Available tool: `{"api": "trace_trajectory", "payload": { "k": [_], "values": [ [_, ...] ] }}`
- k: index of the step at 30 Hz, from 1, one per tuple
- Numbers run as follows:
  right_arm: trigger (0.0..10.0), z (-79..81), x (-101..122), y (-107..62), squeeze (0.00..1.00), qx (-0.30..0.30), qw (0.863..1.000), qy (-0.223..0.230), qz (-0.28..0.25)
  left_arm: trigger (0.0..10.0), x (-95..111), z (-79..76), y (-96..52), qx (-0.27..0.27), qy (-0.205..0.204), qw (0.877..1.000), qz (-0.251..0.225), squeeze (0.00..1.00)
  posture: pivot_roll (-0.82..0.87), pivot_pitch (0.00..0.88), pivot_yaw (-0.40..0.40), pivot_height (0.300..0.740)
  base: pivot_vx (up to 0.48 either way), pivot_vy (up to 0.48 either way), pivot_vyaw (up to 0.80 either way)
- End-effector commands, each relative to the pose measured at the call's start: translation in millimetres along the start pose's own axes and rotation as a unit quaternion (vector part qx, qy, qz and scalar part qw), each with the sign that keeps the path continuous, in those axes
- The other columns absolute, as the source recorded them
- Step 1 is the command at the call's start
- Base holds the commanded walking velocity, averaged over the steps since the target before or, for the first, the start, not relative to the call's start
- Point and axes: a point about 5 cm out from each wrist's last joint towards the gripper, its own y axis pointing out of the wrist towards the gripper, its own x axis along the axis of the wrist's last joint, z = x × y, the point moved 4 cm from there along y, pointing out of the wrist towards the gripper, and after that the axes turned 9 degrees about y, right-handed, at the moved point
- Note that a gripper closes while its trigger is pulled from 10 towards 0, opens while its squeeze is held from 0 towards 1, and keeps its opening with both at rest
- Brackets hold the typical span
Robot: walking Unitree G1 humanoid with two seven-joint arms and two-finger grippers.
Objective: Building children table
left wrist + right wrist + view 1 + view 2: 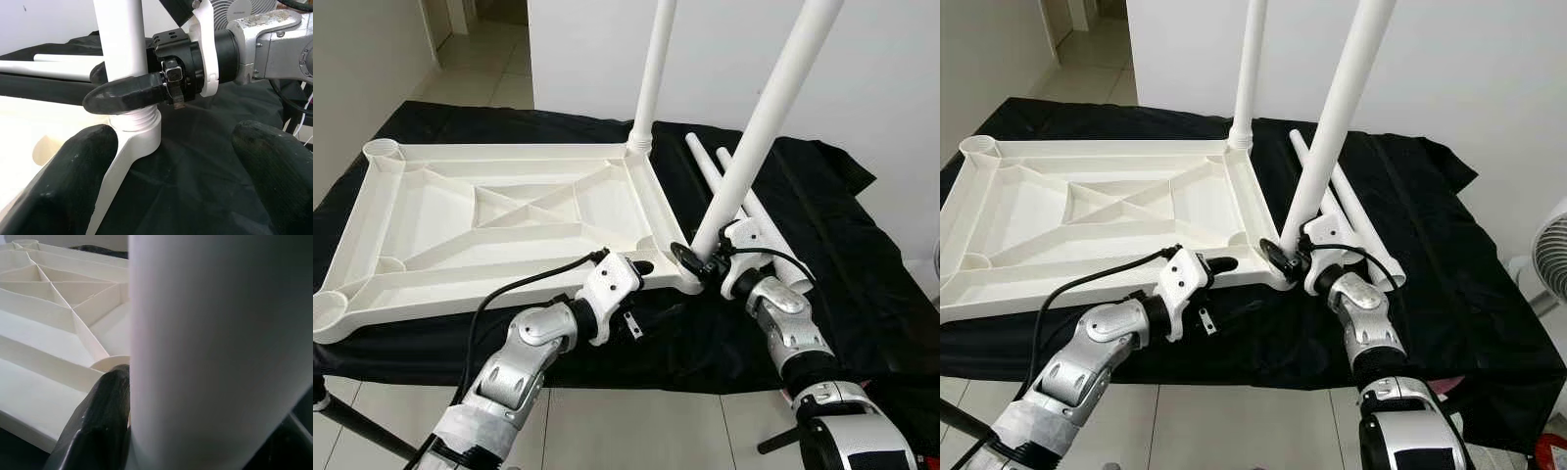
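At tabletop corner (690, 284), clamped leg (773, 108)

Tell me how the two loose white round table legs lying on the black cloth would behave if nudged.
The two loose white round legs are smooth cylinders lying flat, so they would probably roll, though the soft black cloth may slow them. They look like rigid hollow plastic, likely light and stiff. The glossy surface could be slippery in a tool.

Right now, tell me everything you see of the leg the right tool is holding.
The leg is a plain white tube, plastic by its look, leaning toward the robot's right. Its threaded lower end sits in the near right corner socket of the upturned tabletop, threads still exposed. The right tool is shut on it just above the socket. Its top runs out of frame.
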Motion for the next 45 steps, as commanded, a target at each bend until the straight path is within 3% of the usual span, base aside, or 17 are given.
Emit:
{"api": "trace_trajectory", "payload": {
  "k": [1,5,13,18,22,24,26,36,37,43,45],
  "values": [
    [10.0,8.9,-10,-0.9,0.00,0.004,1.000,0.025,0.006,10.0,1,-3.7,1.3,-0.009,0.006,1.000,-0.001,0.00,0.05,0.000,-0.095,0.740,0.000,0.000,0.00],
    [10.0,11.3,-8,-0.9,0.00,-0.006,0.999,0.034,-0.005,10.0,1,-3.9,1.4,-0.009,0.006,1.000,-0.001,0.00,0.05,0.000,-0.094,0.740,0.000,0.000,0.00],
    [10.0,18.7,-8,-0.9,0.00,-0.086,0.996,0.033,-0.014,10.0,1,-4.4,1.6,-0.011,0.005,1.000,-0.001,0.00,0.05,0.000,-0.098,0.740,0.000,0.000,0.00],
    [10.0,19.0,-8,-9.3,0.00,-0.208,0.976,0.059,-0.013,10.0,1,-5.0,0.9,-0.011,0.004,1.000,-0.001,0.00,0.04,0.000,-0.096,0.740,0.000,0.000,0.00],
    [10.0,22.4,-10,-12.9,0.00,-0.244,0.968,0.062,-0.010,10.0,1,-4.9,1.0,-0.012,0.004,1.000,-0.001,0.00,0.04,0.000,-0.095,0.740,0.000,0.000,0.00],
    [10.0,32.2,-17,-13.5,0.00,-0.270,0.959,0.083,0.002,10.0,2,-4.4,1.2,-0.013,0.005,1.000,-0.001,0.00,0.04,0.001,-0.092,0.740,0.000,0.000,0.00],
    [10.0,43.2,-20,-9.9,0.00,-0.262,0.960,0.096,0.011,10.0,2,-3.4,1.3,-0.013,0.006,1.000,-0.001,0.00,0.04,0.004,-0.090,0.740,0.000,0.000,0.00],
    [10.0,47.9,-11,-6.5,0.00,-0.251,0.962,0.106,0.006,10.0,3,-1.3,1.3,-0.012,0.006,1.000,0.000,0.00,0.05,0.007,-0.090,0.740,0.000,0.000,0.00],
    [10.0,49.5,-7,-4.5,1.00,-0.236,0.966,0.108,-0.002,10.0,3,-0.9,1.3,-0.010,0.007,1.000,-0.001,0.00,0.05,0.006,-0.092,0.740,0.000,0.000,0.00],
    [10.0,48.8,3,-2.6,1.00,-0.191,0.976,0.106,-0.019,10.0,3,-0.6,1.8,-0.008,0.007,1.000,-0.002,0.00,0.05,0.005,-0.092,0.740,0.000,0.000,0.00],
    [10.0,47.0,6,-3.0,1.00,-0.156,0.984,0.083,-0.016,10.0,3,-0.8,2.1,-0.008,0.007,1.000,-0.002,0.00,0.04,0.004,-0.091,0.740,0.000,0.000,0.00]
  ]
}}
